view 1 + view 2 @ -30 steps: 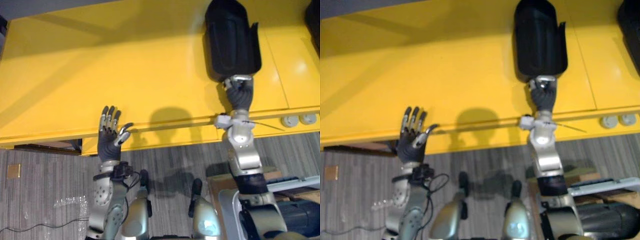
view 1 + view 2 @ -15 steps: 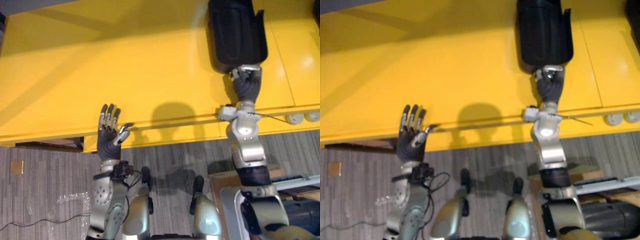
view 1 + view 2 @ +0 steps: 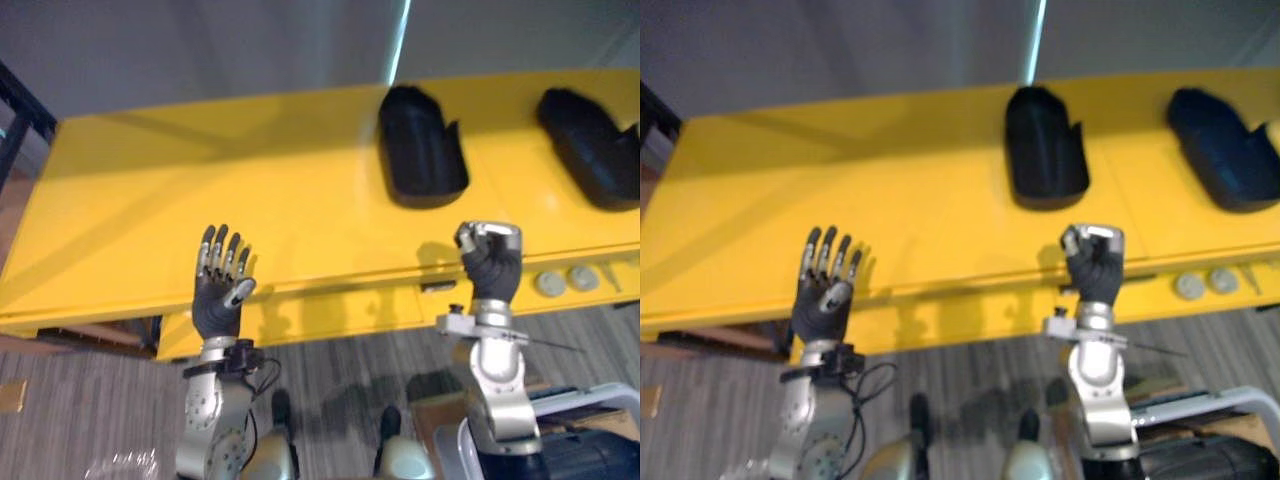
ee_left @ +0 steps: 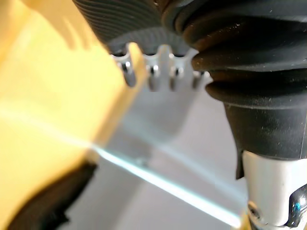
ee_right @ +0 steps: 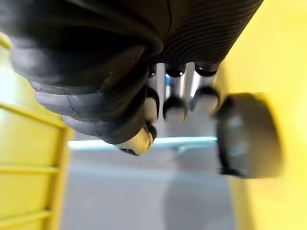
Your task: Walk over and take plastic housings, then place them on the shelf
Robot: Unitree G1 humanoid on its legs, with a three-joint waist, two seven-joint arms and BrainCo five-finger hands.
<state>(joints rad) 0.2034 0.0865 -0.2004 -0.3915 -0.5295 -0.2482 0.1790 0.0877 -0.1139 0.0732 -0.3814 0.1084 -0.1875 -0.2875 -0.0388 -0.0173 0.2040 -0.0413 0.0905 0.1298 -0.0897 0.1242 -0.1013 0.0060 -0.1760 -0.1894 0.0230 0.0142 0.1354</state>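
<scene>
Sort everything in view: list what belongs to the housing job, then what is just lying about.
Job: middle black housing; right black housing; yellow shelf; left hand, open; right hand, curled and empty.
Lying about: grey discs on the shelf's front ledge.

Legible markings: none are reading out in any view. The yellow shelf [image 3: 250, 190] is showing a plain top and front. The black plastic housing [image 3: 422, 150] at mid-shelf and the second black plastic housing [image 3: 592, 148], toward the robot's right, are showing plain dark surfaces. Two round grey discs [image 3: 549, 284] at the shelf's front are appearing too small to tell any print.
</scene>
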